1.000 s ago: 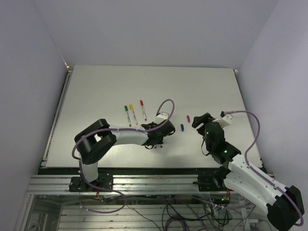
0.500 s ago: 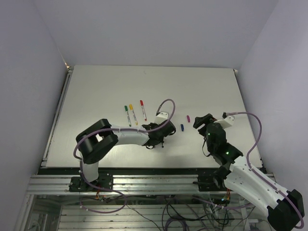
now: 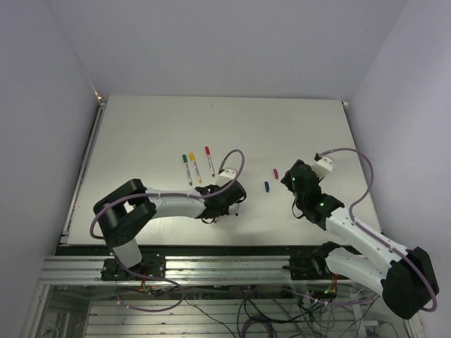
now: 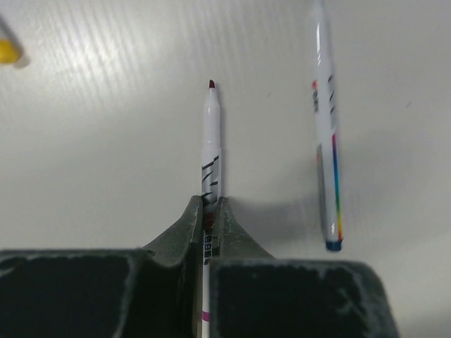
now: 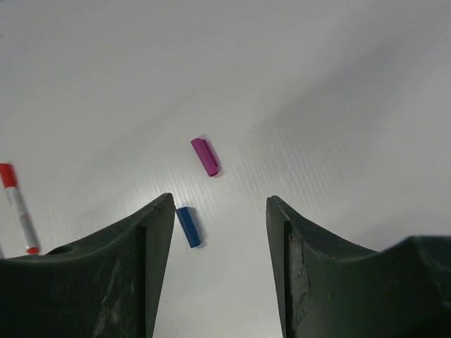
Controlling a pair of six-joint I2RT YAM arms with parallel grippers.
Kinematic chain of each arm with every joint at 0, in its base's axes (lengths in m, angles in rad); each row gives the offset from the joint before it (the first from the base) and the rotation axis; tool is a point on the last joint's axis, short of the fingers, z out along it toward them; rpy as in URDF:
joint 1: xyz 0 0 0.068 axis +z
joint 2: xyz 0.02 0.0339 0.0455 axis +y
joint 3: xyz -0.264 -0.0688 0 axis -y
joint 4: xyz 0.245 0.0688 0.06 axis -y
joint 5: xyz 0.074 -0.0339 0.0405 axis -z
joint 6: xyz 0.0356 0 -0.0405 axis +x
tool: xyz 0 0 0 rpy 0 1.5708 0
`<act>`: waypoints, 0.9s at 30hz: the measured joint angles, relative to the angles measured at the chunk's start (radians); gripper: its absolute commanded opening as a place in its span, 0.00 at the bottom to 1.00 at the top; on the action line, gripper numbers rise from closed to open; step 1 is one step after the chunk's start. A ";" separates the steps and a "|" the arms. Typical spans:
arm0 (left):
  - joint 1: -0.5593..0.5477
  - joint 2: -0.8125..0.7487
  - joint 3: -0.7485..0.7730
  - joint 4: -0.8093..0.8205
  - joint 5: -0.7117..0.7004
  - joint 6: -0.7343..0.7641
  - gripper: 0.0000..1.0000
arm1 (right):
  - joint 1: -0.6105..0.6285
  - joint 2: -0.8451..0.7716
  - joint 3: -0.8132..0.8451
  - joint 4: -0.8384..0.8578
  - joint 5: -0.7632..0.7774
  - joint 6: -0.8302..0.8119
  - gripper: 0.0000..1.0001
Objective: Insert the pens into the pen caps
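My left gripper point(image 4: 209, 205) is shut on a thin white pen point(image 4: 211, 134) with a dark purplish tip, which points away over the table. A second white pen point(image 4: 326, 134) with a blue end lies just right of it. From above, the left gripper point(image 3: 217, 205) sits near the table's front middle. My right gripper point(image 5: 220, 205) stands open above the table with nothing between its fingers. The blue cap point(image 5: 188, 226) lies by its left finger, the purple cap point(image 5: 206, 156) just beyond. Seen from the top camera, the right gripper point(image 3: 290, 177) is right of the blue cap point(image 3: 266, 186) and purple cap point(image 3: 275, 172).
Three pens with green point(image 3: 185, 169), yellow point(image 3: 195, 167) and red point(image 3: 209, 160) caps lie side by side left of centre. The red-capped pen point(image 5: 17, 208) also shows at the right wrist view's left edge. A yellow cap end point(image 4: 7, 51) shows top left in the left wrist view.
My left gripper has shut on the purplish-tipped pen and drawn back to the left and nearer. The right arm has only shifted and turned its gripper slightly, its jaws a little narrower.
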State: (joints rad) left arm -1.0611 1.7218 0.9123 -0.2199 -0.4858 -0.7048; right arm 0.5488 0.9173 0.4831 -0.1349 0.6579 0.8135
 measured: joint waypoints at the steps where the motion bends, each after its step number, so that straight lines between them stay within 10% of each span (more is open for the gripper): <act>1: 0.000 -0.014 -0.009 -0.013 0.005 0.003 0.07 | -0.009 0.031 0.014 0.000 -0.006 -0.010 0.54; 27: 0.004 -0.290 -0.108 -0.008 0.158 0.062 0.07 | -0.159 0.606 0.272 0.142 -0.346 -0.400 0.49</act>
State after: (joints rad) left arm -1.0573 1.4322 0.8040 -0.2283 -0.3279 -0.6426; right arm 0.3897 1.5234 0.7551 0.0067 0.3119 0.4137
